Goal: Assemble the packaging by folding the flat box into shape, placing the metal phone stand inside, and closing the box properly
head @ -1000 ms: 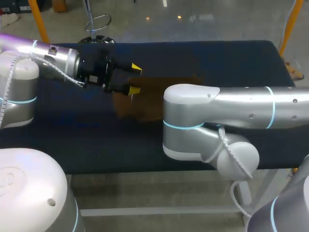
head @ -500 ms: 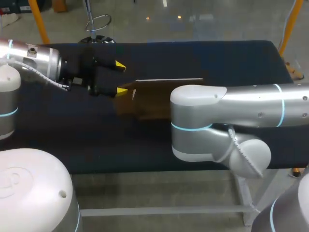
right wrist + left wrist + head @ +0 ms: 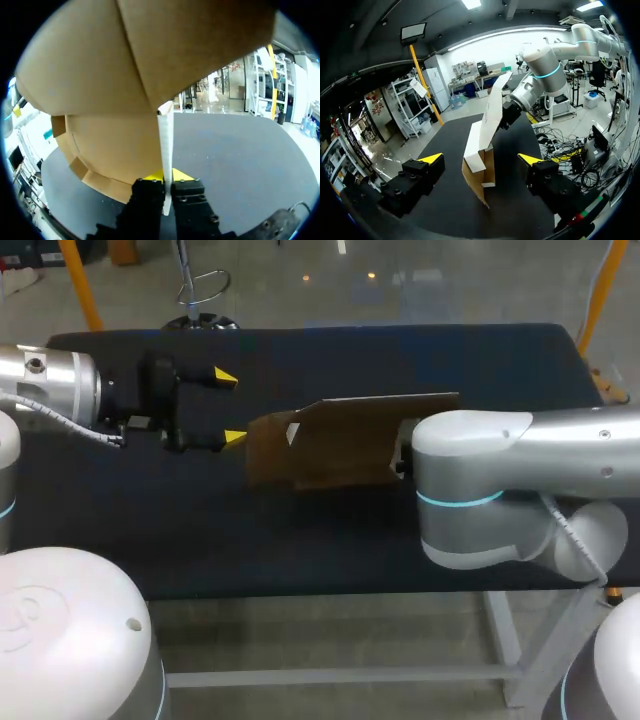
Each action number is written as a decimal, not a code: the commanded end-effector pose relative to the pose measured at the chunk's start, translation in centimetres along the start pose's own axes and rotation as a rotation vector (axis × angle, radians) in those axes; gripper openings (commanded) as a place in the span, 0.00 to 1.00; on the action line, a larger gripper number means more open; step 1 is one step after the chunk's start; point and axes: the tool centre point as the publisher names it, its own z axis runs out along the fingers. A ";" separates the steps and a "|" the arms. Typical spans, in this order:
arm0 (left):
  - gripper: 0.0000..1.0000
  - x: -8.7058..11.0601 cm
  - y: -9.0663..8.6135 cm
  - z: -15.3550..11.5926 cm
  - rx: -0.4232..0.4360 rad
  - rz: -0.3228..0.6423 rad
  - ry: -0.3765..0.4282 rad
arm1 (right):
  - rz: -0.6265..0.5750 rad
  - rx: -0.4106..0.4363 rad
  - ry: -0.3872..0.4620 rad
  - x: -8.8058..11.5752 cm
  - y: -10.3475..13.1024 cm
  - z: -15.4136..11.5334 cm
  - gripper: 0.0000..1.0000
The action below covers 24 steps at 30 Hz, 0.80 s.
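Cardboard box [image 3: 345,440] half-folded, long axis pointing straight ahead of left jaws | left jaws open, empty, nearer end just ahead | right jaws pinching far edge

Robotics lab, manipulation test bench.

- Two silver jointed arms with cyan light rings flank one bench: left arm [image 3: 50,390] enters at 9 o'clock in the head view, right arm [image 3: 560,440] at 3 o'clock.
- Coiled white cable [image 3: 60,420] runs along the left arm's outside.
- Work table [image 3: 400,350] has a plain dark covering and stands on a pale metal frame [image 3: 330,677].
- Work piece is a brown cardboard box [image 3: 350,435], one panel pinched in the right gripper [image 3: 167,177] above the table's middle.
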 end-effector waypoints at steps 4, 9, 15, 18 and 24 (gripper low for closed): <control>1.00 1.6 -0.6 -2.0 -0.030 0.025 -0.053 | -0.006 0.127 0.429 -0.8 1.1 -0.4 0.00; 1.00 2.2 -0.3 -2.5 -0.079 0.031 0.001 | -0.007 0.177 0.455 -0.8 0.9 -0.3 0.00; 1.00 3.1 0.4 -2.7 -0.118 0.015 0.134 | -0.004 0.237 0.490 -0.6 0.8 -0.5 0.00; 1.00 3.5 0.7 -3.0 -0.123 0.008 0.232 | 0.001 0.285 0.521 -0.5 0.7 -0.4 0.00; 1.00 3.7 0.8 -3.1 -0.121 -0.003 0.284 | -0.020 0.365 0.520 0.0 0.3 -0.2 0.00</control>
